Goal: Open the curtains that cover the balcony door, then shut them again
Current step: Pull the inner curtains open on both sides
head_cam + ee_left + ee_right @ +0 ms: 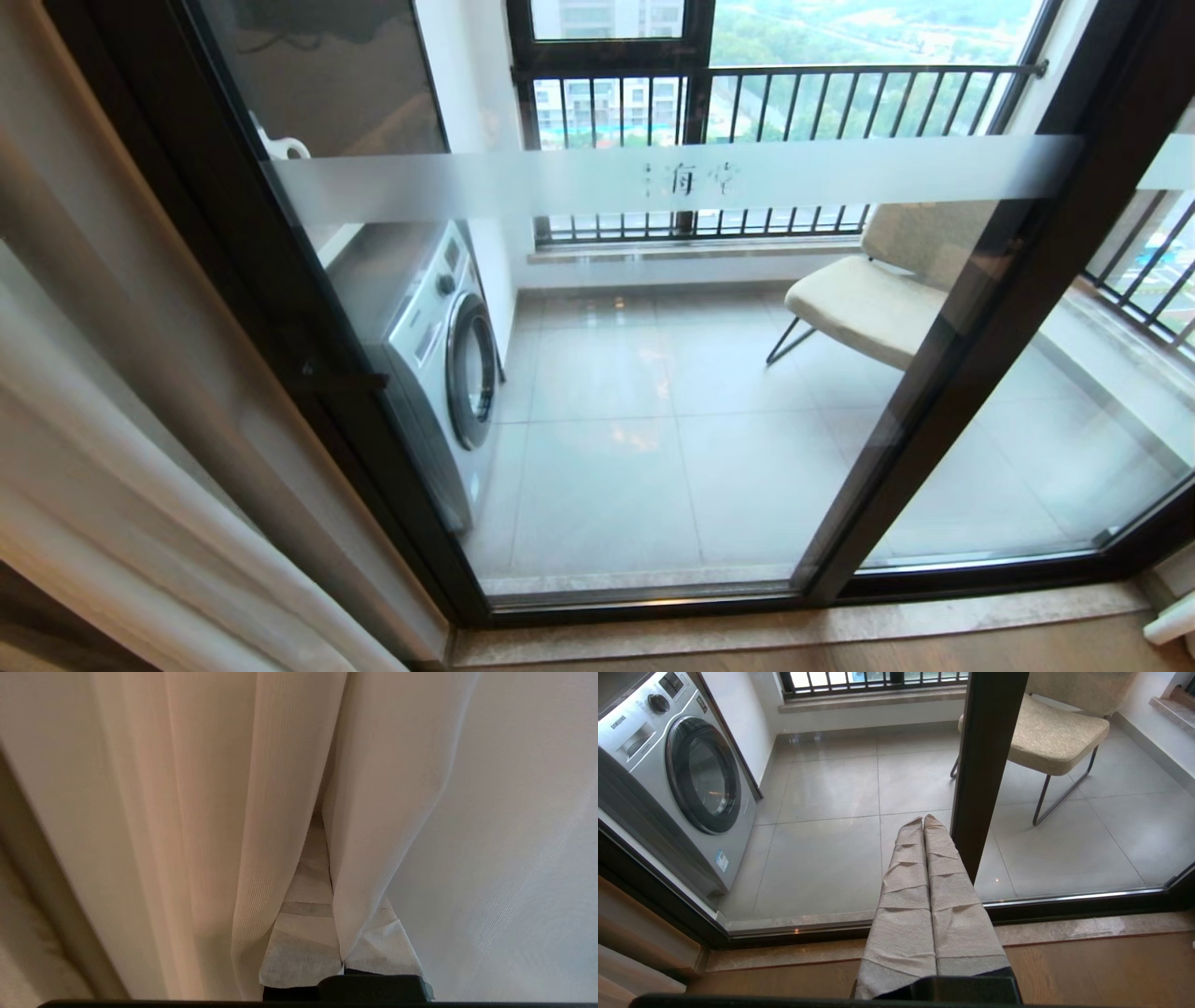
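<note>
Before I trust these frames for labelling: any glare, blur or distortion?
Head view: wide-angle bend in the door frame, reflections on the glass and tiles. Left wrist view: the curtains fill the frame, smeared along one edge. Right wrist view: sharp, faint tile sheen.

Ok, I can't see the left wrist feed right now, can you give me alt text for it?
The left gripper, its cloth-wrapped fingers shut, is pushed deep between two folds of the pale curtains, which fill nearly the whole picture. The fabric drapes over the fingers on both sides, so their tips are hidden; a darker beige layer shows along one edge.
</note>
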